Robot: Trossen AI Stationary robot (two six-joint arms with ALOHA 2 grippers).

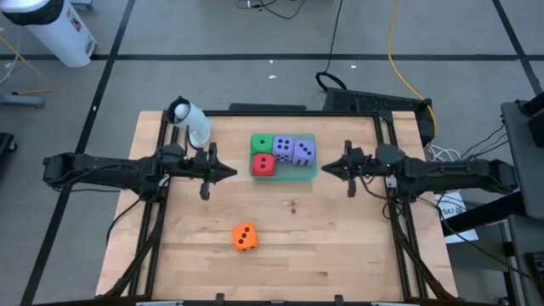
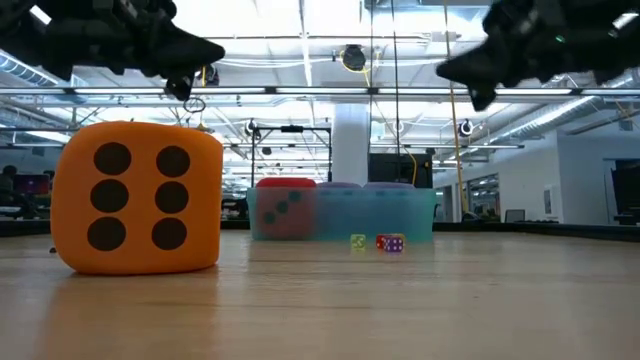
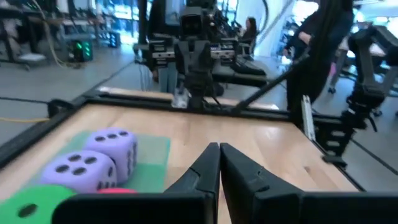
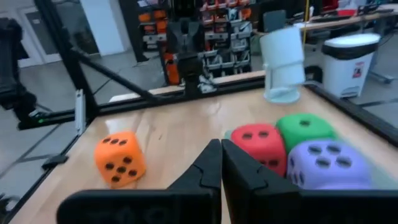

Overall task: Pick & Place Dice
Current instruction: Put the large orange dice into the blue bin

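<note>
A pale green tray (image 1: 308, 172) at the table's middle far part holds the green die (image 1: 262, 144), the red die (image 1: 264, 164) and two purple dice (image 1: 283, 147) (image 1: 303, 153). The orange die (image 1: 245, 237) rests on the wood near the near edge, large in the low view (image 2: 140, 197). My left gripper (image 1: 234, 172) hovers shut left of the tray. My right gripper (image 1: 325, 169) hovers shut right of it. Both are raised above the table in the low view.
A white cup-like object (image 1: 194, 121) stands at the far left corner of the table. Two or three tiny dice (image 1: 293, 205) lie on the wood between the tray and the orange die. Raised rails (image 1: 153, 221) border the table.
</note>
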